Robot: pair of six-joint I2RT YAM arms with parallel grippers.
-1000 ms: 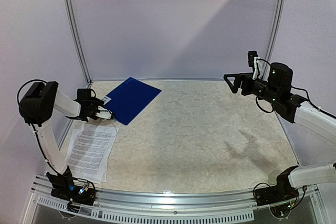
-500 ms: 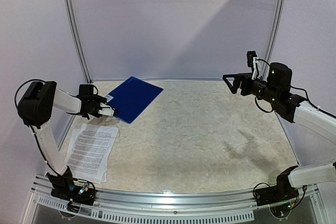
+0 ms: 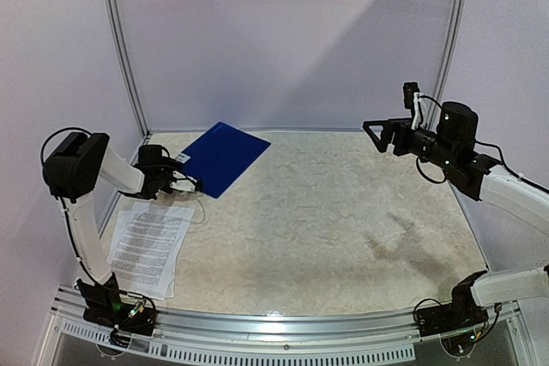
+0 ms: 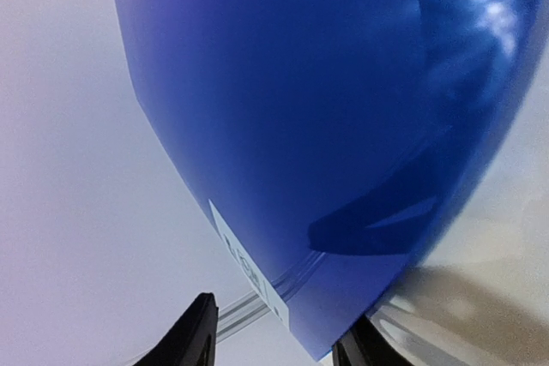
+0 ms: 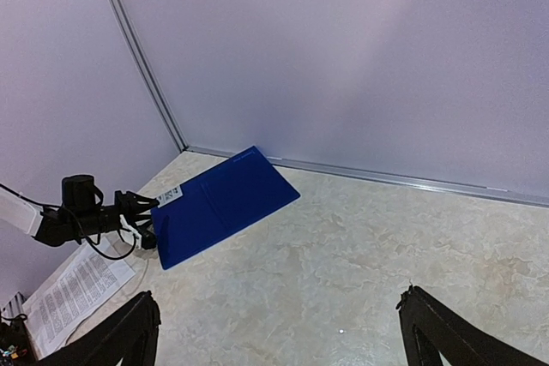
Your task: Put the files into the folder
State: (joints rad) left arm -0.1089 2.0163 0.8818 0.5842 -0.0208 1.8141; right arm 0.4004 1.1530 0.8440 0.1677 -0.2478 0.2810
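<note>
- Folder (image 3: pixel 225 156) — royal blue, closed, at about 10 o'clock on the counter (image 3: pixel 343 229), close to the back wall; one corner pointing toward 1 o'clock, the opposite corner toward 7 o'clock.
- White label (image 3: pixel 182 158) at the folder's 9 o'clock corner, beside the left tool (image 3: pixel 184 184).
- Left tool reaching in from 9 o'clock, low over the counter, at the folder's near-left edge.
- In the left wrist view, left tool (image 4: pixel 274 345) at a narrow spread, one finger either side of the folder (image 4: pixel 300 109) near its labelled corner; one finger close against the blue edge, the other slightly apart from it. Merely straddled, not pinched.
- In the same view, a dark shadow on the counter under that edge of the folder, suggesting a slight lift.
- Files (image 3: pixel 150 246) — white printed sheets, flat at about 8 o'clock, near the counter's left edge; apart from the folder, touched by neither tool.
- Right tool (image 3: pixel 377 130) at about 3 o'clock, held high above the counter, aimed toward 9 o'clock.
- In the right wrist view, right tool (image 5: pixel 279 332) spread wide, holding nothing; folder (image 5: pixel 219 203), files (image 5: pixel 73 293) and left tool (image 5: pixel 141 231) all well apart from it.
</note>
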